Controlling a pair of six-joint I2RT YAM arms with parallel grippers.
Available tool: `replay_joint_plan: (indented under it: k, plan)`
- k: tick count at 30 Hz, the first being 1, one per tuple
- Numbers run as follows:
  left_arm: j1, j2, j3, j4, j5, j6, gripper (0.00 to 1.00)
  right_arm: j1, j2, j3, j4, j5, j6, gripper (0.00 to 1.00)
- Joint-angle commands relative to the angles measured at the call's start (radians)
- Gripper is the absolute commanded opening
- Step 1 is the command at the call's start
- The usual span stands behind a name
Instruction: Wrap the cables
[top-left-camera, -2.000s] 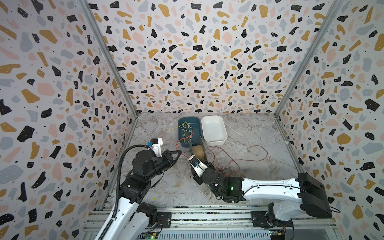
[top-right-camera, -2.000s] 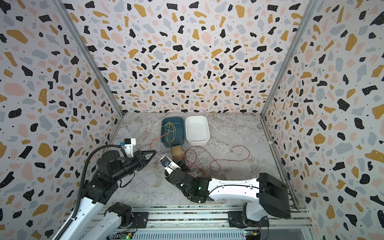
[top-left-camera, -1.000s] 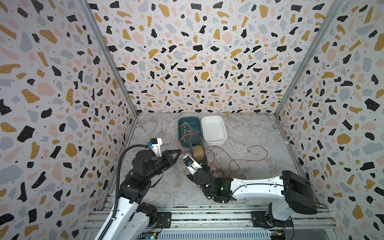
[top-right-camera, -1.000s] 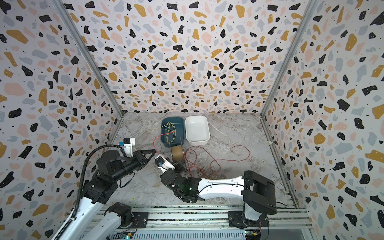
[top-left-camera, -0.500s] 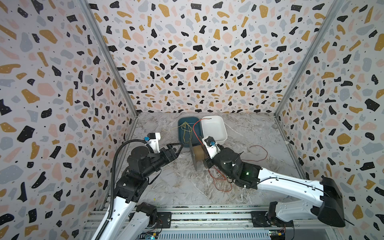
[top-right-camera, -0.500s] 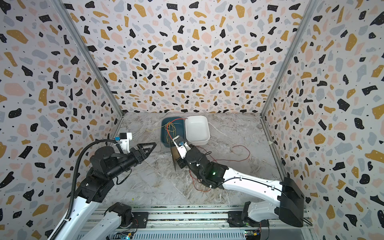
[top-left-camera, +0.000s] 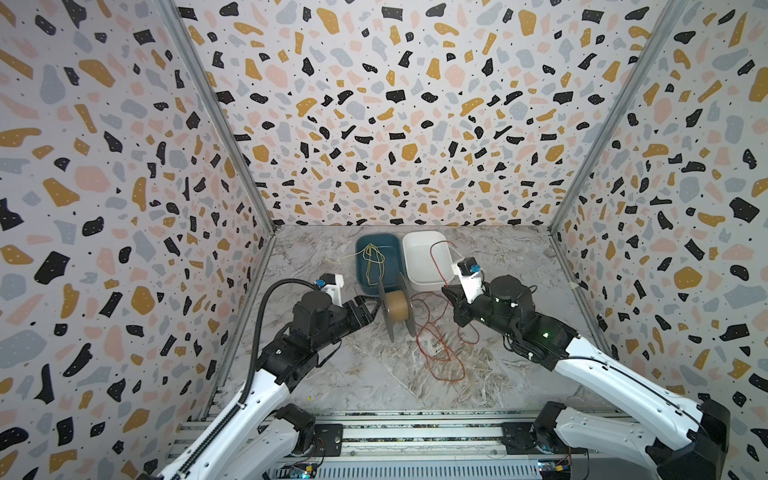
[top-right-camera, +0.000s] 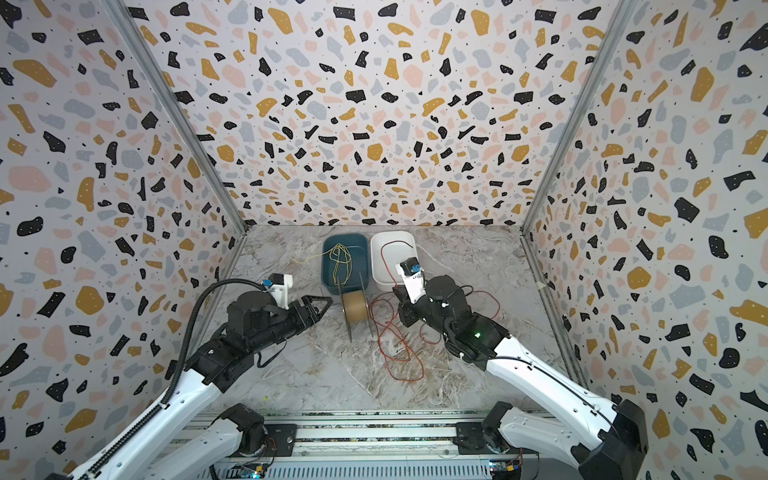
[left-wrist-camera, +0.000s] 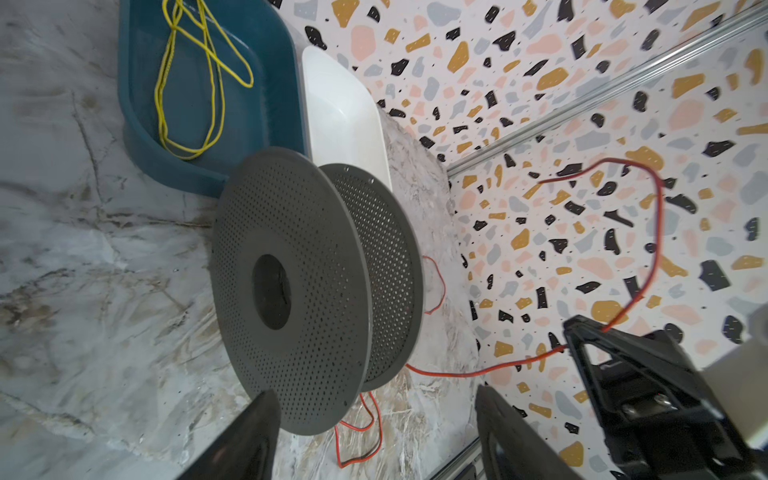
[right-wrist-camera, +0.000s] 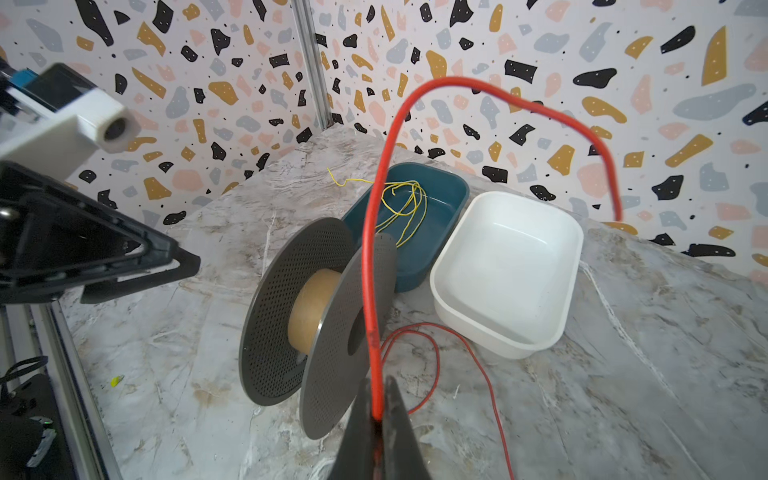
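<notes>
A grey perforated spool (top-left-camera: 397, 305) (top-right-camera: 355, 307) with a bare cardboard core (right-wrist-camera: 309, 309) stands on edge at mid floor. My left gripper (top-left-camera: 369, 309) (top-right-camera: 321, 303) (left-wrist-camera: 376, 390) is open just to its left, with the spool's near flange (left-wrist-camera: 291, 286) ahead of the fingers and untouched. My right gripper (top-left-camera: 446, 291) (top-right-camera: 398, 294) (right-wrist-camera: 377, 399) is shut on the red cable (right-wrist-camera: 382, 208), just right of the spool. The cable's free end arcs up over the white bin (top-left-camera: 434, 257). Its remaining length lies in loose loops on the floor (top-left-camera: 436, 345) (top-right-camera: 395, 345).
A teal bin (top-left-camera: 358, 266) holding thin yellow wire (top-left-camera: 372, 262) and an empty white bin (top-left-camera: 415, 282) stand side by side behind the spool. Patterned walls close in the marble floor on three sides. A metal rail (top-left-camera: 395, 432) runs along the front.
My right arm has swung from low in front of the spool round to its right side, lifting the cable end. My left gripper has opened beside the spool.
</notes>
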Motion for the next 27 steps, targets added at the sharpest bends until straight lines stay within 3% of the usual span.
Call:
replay_joint_plan:
  k: [1,11,18,27]
  plan:
    - [-0.064,0.055,0.046,0.038,-0.153,0.021,0.73,-0.017,-0.017,-0.006,-0.054,-0.041,0.033,0.0]
    - [-0.238,0.251,0.177,-0.042,-0.404,0.111,0.61,-0.086,-0.027,-0.068,-0.018,-0.144,0.088,0.0]
    - [-0.28,0.337,0.258,-0.153,-0.575,0.153,0.52,-0.089,-0.038,-0.123,0.046,-0.2,0.135,0.0]
    - [-0.279,0.394,0.27,-0.152,-0.593,0.187,0.38,-0.089,-0.063,-0.198,0.097,-0.219,0.144,0.0]
